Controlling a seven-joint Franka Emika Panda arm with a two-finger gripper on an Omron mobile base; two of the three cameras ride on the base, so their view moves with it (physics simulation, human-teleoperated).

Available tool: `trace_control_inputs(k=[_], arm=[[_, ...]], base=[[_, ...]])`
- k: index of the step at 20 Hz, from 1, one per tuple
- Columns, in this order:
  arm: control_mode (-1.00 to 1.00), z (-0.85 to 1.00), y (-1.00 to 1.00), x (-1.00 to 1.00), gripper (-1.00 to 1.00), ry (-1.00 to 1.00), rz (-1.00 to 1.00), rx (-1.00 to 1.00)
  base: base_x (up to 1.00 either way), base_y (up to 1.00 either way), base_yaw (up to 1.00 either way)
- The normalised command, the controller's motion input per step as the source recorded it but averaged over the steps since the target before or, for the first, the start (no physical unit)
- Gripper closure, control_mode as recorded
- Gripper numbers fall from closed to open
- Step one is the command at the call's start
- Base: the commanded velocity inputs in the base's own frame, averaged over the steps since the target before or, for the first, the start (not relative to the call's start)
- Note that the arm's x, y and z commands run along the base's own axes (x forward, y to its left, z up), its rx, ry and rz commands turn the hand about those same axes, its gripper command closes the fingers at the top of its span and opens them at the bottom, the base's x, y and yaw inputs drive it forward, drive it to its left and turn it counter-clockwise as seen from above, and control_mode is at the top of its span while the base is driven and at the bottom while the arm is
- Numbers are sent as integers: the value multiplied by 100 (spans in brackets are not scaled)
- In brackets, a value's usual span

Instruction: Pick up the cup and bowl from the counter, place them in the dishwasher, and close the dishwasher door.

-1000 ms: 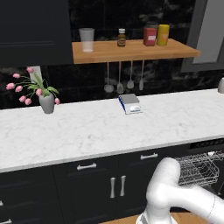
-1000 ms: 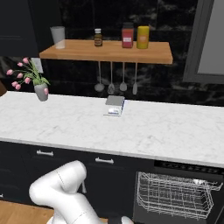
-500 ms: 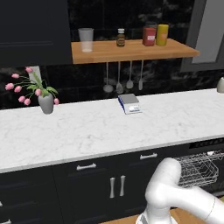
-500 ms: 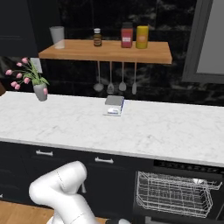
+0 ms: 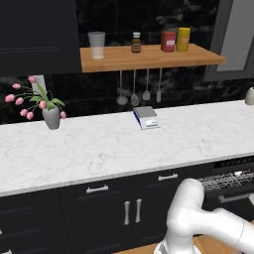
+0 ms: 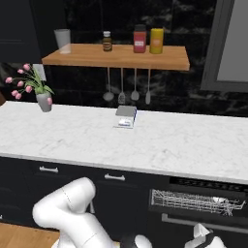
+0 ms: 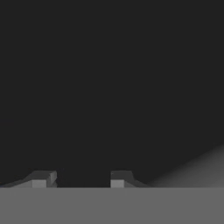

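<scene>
The dishwasher (image 6: 193,203) stands open under the right end of the counter (image 6: 160,145), with its grey wire rack (image 5: 230,181) showing. A small pale thing (image 6: 219,199) lies in the rack, too small to name. Another pale rounded object (image 5: 250,95) sits on the counter, cut off by the right edge; I cannot tell whether it is the cup or the bowl. My arm reaches low in front of the dishwasher, its white end (image 6: 203,236) at the bottom edge. In the hand view my gripper (image 7: 81,179) faces a flat dark surface at close range, tips apart, nothing visible between them.
A small scale (image 5: 147,118) lies mid-counter and a vase of pink flowers (image 5: 51,115) stands at its left. Above, a wooden shelf (image 5: 149,57) carries a glass, a bottle and two jars, with utensils hanging below. Navy cabinets (image 5: 114,208) with silver handles run left of the dishwasher.
</scene>
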Motion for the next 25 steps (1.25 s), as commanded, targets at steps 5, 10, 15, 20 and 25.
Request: trace_control_inputs(k=[5, 10, 15, 20, 25], arm=[[-100, -8, 0, 100, -100, -43, 12, 14], [-100, -12, 0, 66, -100, -28, 12, 10], [-100, -10, 0, 22, -100, -14, 8, 1], [-100, -13, 0, 17, -100, -8, 8, 0], [-100, -10, -9, 4, -100, -3, 7, 4]], base=[[0, 0, 0], [0, 0, 0], [0, 0, 0], [0, 0, 0], [0, 0, 0]])
